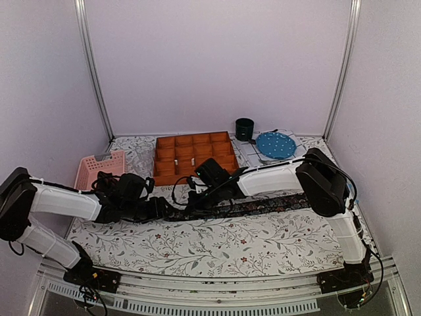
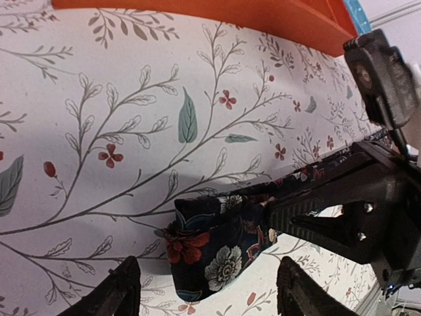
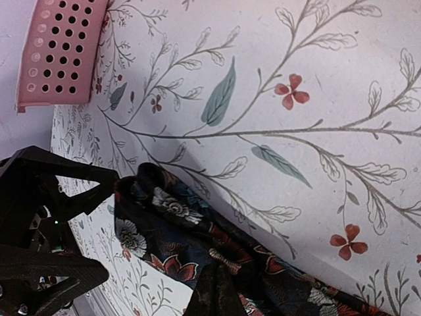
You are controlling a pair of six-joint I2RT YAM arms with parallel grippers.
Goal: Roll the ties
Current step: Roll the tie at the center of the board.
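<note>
Tie [image 2: 210, 243] end folded | left gripper [image 2: 209, 276] spread wide, straddling it (not touching) | right gripper [image 2: 279, 212] clamped on it

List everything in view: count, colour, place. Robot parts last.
tie: one, near-black floral, across the middle, left end folded
tray: one, orange, compartmented, back centre
basket: one, pink, back left
cup: one, dark, right of the tray
plate: one, blue, dotted, back right
tablecloth: one, white leafy print, under everything
left end effector: one, black, open, straddling the tie's fold
right end effector: one, black, shut on the tie beside the fold
</note>
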